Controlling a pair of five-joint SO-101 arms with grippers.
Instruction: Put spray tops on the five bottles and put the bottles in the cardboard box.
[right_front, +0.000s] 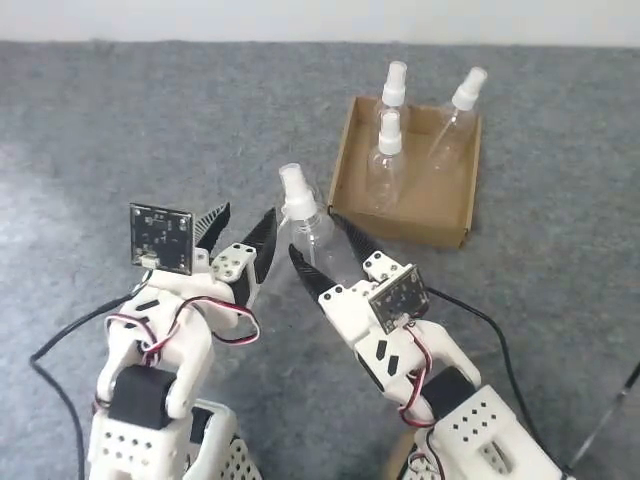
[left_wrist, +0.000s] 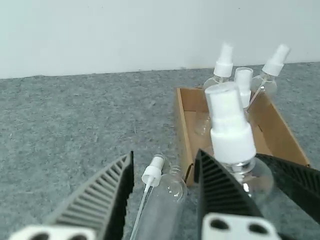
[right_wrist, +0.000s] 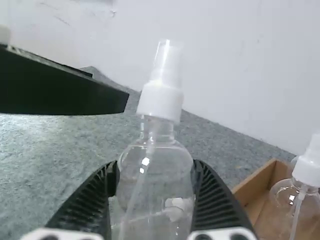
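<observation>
My right gripper (right_front: 314, 234) is shut on a clear bottle (right_front: 300, 215) with a white spray top, held upright just in front of the cardboard box (right_front: 346, 160). In the right wrist view its ribbed fingers (right_wrist: 95, 200) press the bottle (right_wrist: 155, 170) from both sides. My left gripper (right_front: 248, 212) stands open just left of it. In the left wrist view a second clear bottle (left_wrist: 162, 202) with a spray top lies on the carpet between the open left gripper (left_wrist: 165, 156) fingers. Three capped bottles (right_front: 385, 160) are in the box.
Grey carpet covers the table, with open room to the left and far left. The box (left_wrist: 184, 125) lies to the right of the lying bottle. A white wall rises behind. Cables trail from both arm bases.
</observation>
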